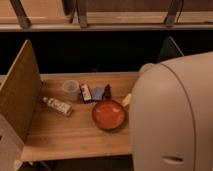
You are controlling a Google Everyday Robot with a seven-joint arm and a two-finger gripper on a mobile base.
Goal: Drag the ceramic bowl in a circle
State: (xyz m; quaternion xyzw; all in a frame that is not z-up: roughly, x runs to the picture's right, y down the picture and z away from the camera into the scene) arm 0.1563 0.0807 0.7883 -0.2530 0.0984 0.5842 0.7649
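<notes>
Evidently the reach is pending: the spread gripper is hiding behind the right-side white arm (172, 115), needing to meet the centre-frame ceramic bowl (108, 114).

Wooden table (65, 142), 1 upright wooden panel (20, 95) along its left edge, 1 clear plastic cup (70, 89), 1 pale tube (57, 106) lying front-left of cup, red-and-white box (86, 92) and blue packet (98, 93) just right of cup.
</notes>
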